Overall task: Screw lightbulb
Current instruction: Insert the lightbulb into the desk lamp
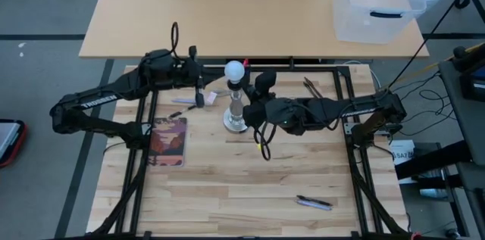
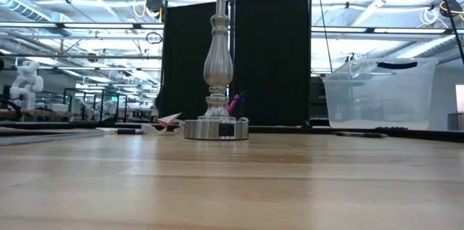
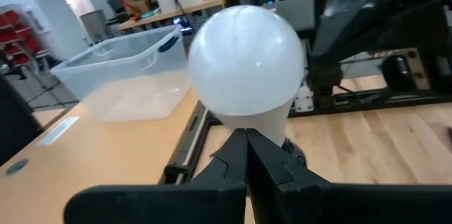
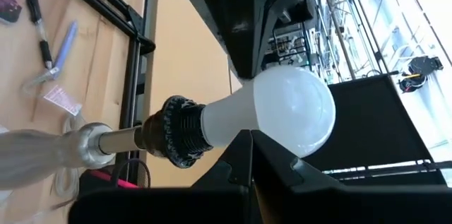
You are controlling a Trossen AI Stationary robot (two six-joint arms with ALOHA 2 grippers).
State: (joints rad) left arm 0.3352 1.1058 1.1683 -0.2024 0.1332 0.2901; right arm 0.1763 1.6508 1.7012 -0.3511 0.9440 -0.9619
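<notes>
Lightbulb [image 4: 282, 114] sat just ahead of my right gripper [image 4: 251, 155], whose fingers were pressed together on nothing; its base was already in the socket stand [image 1: 236, 111]. My left gripper [image 3: 246, 155], likewise closed and empty, faced it opposite. Next I judged I needed to check the seating.

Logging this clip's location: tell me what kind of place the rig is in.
Probably a robotics lab or workshop. Beyond the wooden table hang exposed ceiling lights and cable runs, a white humanoid robot stands at the far left, and a black curtain panel hangs behind the lamp stand.
</notes>
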